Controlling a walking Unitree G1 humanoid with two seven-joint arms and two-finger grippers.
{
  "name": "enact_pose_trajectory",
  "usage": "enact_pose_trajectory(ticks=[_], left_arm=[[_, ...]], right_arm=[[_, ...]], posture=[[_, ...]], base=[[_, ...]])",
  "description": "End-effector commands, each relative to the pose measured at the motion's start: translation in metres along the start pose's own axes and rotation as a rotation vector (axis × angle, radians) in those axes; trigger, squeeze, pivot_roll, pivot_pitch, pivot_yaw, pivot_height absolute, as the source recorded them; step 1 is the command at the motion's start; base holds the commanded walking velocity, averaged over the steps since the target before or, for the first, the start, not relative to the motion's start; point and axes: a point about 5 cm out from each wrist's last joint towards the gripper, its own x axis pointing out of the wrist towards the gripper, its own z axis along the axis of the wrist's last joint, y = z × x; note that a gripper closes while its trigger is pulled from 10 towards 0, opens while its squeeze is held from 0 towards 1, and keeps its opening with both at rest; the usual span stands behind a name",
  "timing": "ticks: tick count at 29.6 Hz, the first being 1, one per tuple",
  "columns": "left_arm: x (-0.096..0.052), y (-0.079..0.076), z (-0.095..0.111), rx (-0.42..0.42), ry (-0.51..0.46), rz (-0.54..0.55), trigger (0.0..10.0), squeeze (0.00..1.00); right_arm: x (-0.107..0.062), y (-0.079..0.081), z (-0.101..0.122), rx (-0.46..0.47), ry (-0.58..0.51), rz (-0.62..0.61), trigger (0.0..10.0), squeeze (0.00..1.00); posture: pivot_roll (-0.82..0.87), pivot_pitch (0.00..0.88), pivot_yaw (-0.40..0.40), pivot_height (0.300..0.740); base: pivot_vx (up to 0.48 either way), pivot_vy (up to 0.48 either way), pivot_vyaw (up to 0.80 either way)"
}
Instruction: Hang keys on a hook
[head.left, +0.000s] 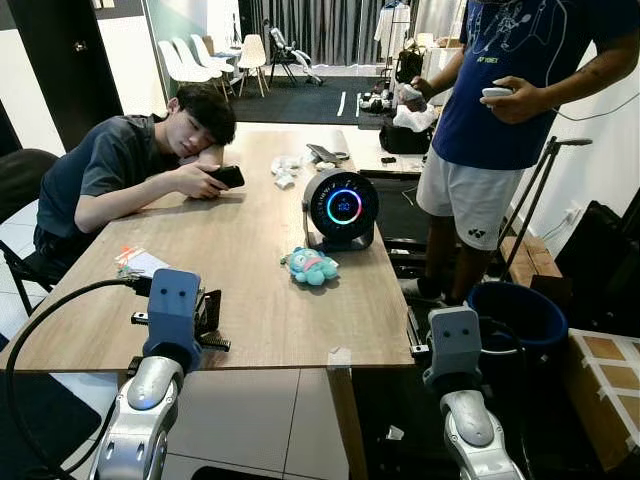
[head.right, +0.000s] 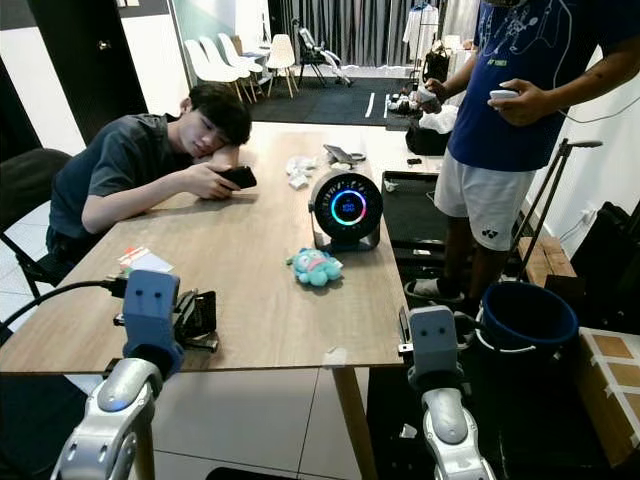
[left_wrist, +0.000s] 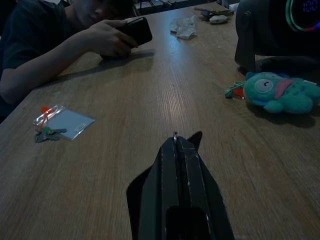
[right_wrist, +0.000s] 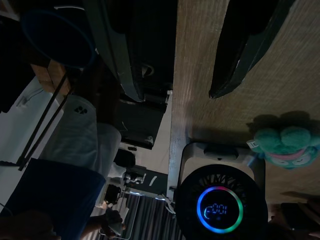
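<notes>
A small bunch of keys (left_wrist: 46, 134) lies flat on the wooden table (head.left: 250, 320), beside a clear card holder (left_wrist: 66, 122), near the table's left edge. My left gripper (left_wrist: 175, 138) hovers low over the table's near part, shut on a thin black object, to the right of the keys and apart from them. My right gripper (right_wrist: 178, 97) is at the table's near right corner and stands open, one finger (right_wrist: 245, 45) over the wood, holding nothing.
A round black fan with a glowing ring (head.left: 342, 207) and a teal plush toy (head.left: 312, 265) sit mid-table. A seated person (head.left: 120, 165) leans on the left side holding a phone. Another person (head.left: 500, 120) stands at the right by a blue bucket (head.left: 515, 315).
</notes>
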Motion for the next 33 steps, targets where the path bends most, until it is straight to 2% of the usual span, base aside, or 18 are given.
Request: enact_pose_trajectory(ticks=[1,6,14,27,30,33], left_arm=[[-0.002,0.002,-0.003,0.027,0.014,0.005,10.0,0.00],[-0.003,0.003,-0.004,0.028,0.017,0.009,10.0,0.00],[-0.005,0.006,-0.008,0.029,0.027,0.020,10.0,0.00],[-0.008,0.011,-0.012,0.020,0.034,0.040,10.0,0.00],[-0.012,0.021,-0.023,0.023,0.074,0.068,10.0,0.00],[-0.018,0.056,-0.037,0.010,0.128,0.245,10.0,0.00]], right_arm=[[-0.002,0.001,-0.003,-0.007,0.009,0.006,10.0,0.00],[-0.002,0.005,-0.003,-0.001,0.014,0.042,10.0,0.00],[-0.003,0.007,-0.004,0.001,0.021,0.058,10.0,0.00],[-0.007,0.008,-0.007,0.011,0.027,0.070,10.0,0.00],[-0.010,0.005,-0.015,-0.002,0.058,0.062,10.0,0.00],[-0.016,-0.001,-0.023,-0.023,0.089,0.044,10.0,0.00]], posture=[[0.05,0.048,0.042,0.740],[0.05,0.046,0.041,0.740],[0.05,0.049,0.038,0.740],[0.05,0.058,0.037,0.740],[0.05,0.059,0.039,0.740],[0.05,0.063,0.040,0.740]], base=[[0.000,0.000,0.00],[0.000,0.000,0.08],[0.000,0.000,0.75],[0.000,0.000,0.00],[0.000,0.000,0.00],[0.000,0.000,0.00]])
